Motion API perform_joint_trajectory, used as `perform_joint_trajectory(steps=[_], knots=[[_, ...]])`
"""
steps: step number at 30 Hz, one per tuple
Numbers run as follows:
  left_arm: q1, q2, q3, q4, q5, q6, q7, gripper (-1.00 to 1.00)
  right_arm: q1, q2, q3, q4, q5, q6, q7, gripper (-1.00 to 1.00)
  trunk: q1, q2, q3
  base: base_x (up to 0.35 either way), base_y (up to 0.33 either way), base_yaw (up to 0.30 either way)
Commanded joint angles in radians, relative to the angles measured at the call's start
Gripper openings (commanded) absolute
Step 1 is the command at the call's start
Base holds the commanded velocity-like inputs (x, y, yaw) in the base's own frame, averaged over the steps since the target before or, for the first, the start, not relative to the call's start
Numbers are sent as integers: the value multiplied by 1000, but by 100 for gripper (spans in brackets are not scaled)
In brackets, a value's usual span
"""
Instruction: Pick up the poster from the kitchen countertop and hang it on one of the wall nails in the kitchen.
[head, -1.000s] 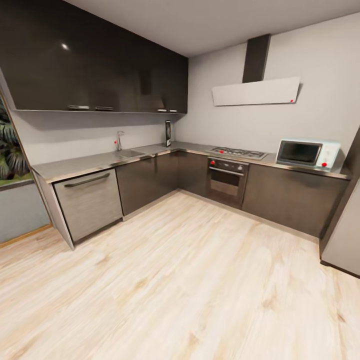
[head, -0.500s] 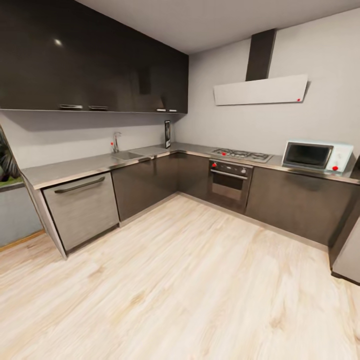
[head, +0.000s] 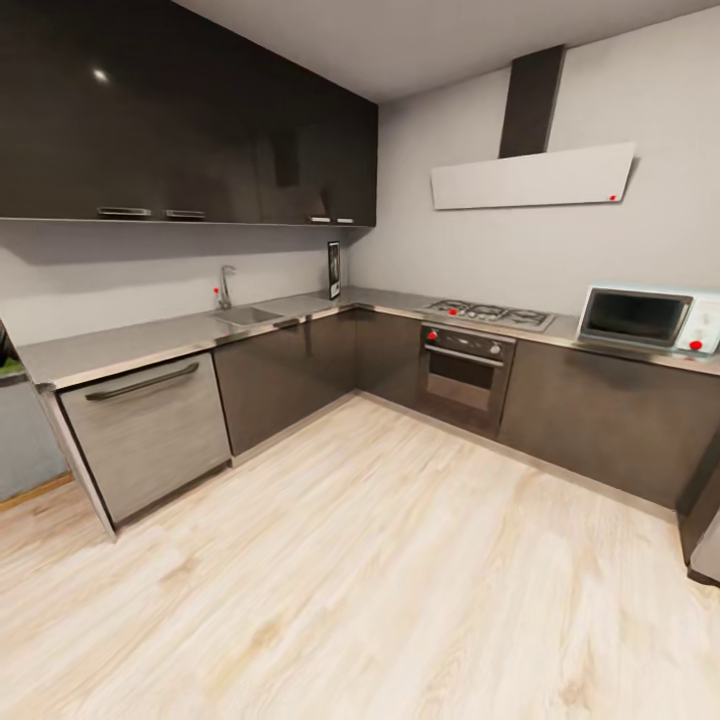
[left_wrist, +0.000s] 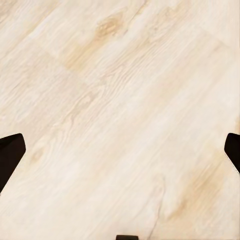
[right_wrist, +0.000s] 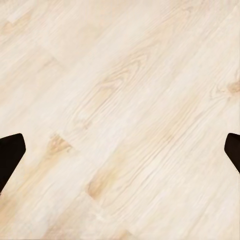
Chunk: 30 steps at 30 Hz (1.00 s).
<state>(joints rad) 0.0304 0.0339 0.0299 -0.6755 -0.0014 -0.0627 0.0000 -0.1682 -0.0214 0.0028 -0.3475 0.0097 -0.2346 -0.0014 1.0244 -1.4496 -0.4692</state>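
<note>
Head view: the poster stands upright at the far inner corner of the kitchen countertop, a small dark rectangle with a pale edge leaning against the grey wall; its picture is too small to make out. The countertop is a pale grey L-shaped slab with a thin shiny front edge, running along the left wall and then along the back wall. On the left run, a sink is set into the slab with a curved faucet behind it, some way from the poster. Below that run sit a grey dishwasher with a dark bar handle and dark glossy base cabinets. On the back run, a gas hob lies above a built-in oven, and a white microwave stands near the right edge. A slanted white range hood hangs on the wall above the hob, and dark glossy wall cabinets line the left wall. Pale wood-plank flooring covers the foreground. In the left wrist view, the left gripper has its dark fingertips spread wide apart over the bare wooden floor. In the right wrist view, the right gripper is likewise spread wide, with nothing between its fingertips.
</note>
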Motion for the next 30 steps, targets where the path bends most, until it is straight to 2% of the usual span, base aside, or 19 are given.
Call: perform_joint_trajectory(steps=[1, 30], knots=[[0, 0, 1, -1, 0, -2, 0, 100, -1, 0, 0, 1, 1, -3, 0, 100, 1, 0, -1, 337, 0, 0], [0, 0, 1, -1, 0, -2, 0, 100, -1, 0, 1, 2, 1, -2, 0, 100, 1, 0, -1, 337, 0, 0]])
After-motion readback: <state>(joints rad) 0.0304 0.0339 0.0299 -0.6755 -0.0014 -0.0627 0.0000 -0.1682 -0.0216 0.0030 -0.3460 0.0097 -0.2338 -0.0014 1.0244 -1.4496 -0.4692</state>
